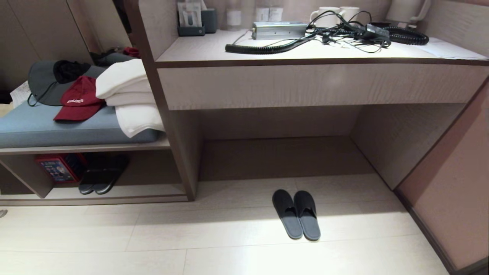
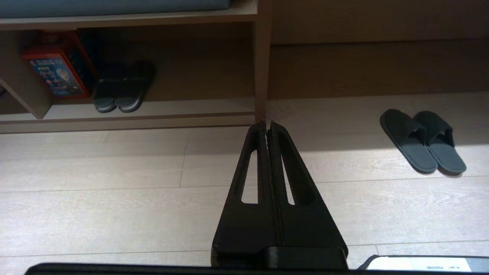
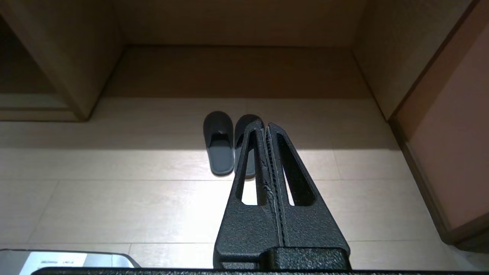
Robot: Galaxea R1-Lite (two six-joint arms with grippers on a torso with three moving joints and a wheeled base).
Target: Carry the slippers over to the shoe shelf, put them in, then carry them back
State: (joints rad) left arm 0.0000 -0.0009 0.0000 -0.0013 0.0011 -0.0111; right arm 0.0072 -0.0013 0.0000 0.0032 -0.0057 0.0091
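Both grippers, left (image 2: 267, 124) and right (image 3: 265, 124), pinched together, empty, above floor (image 1: 191, 244). Slippers (image 1: 297, 214) side by side before desk opening; shoe shelf (image 1: 114, 193) left, seemingly holding another dark pair (image 1: 100, 179).

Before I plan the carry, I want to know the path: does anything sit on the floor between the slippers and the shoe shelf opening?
Nothing visible does. The slippers lie side by side on bare floor before the desk recess. The shoe shelf is to their left; inside, a darker pair and a red box fill its left part, the right part looks free.
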